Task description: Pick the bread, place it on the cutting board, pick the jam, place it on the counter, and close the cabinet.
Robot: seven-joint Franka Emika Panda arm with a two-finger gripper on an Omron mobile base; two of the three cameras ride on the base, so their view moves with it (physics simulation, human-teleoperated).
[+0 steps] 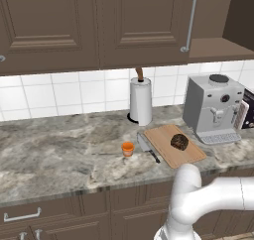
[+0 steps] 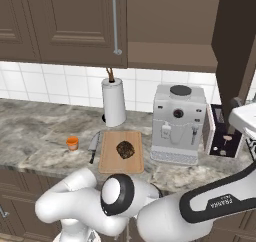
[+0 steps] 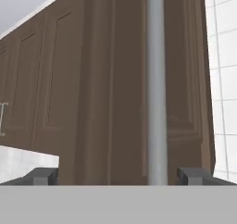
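On the counter point(image 1: 59, 150), the jam point(image 1: 128, 148) is seen left of a knife point(image 1: 147, 148). The bread point(image 1: 179, 142) is set on the cutting board point(image 1: 166, 137). The tool point(image 3: 118, 176) is spread wide, ungripped, before the cabinet point(image 3: 106, 89) handle point(image 3: 156, 84).

Right of centre in my left base view, the bread point(image 1: 179, 142) sits on the cutting board point(image 1: 166, 150). A knife point(image 1: 147, 148) lies against the board's left edge, the jam point(image 1: 128, 149) left of it on the counter point(image 1: 54, 154). A paper-towel roll point(image 1: 141, 101) stands behind, a coffee machine point(image 1: 213, 109) at the right.
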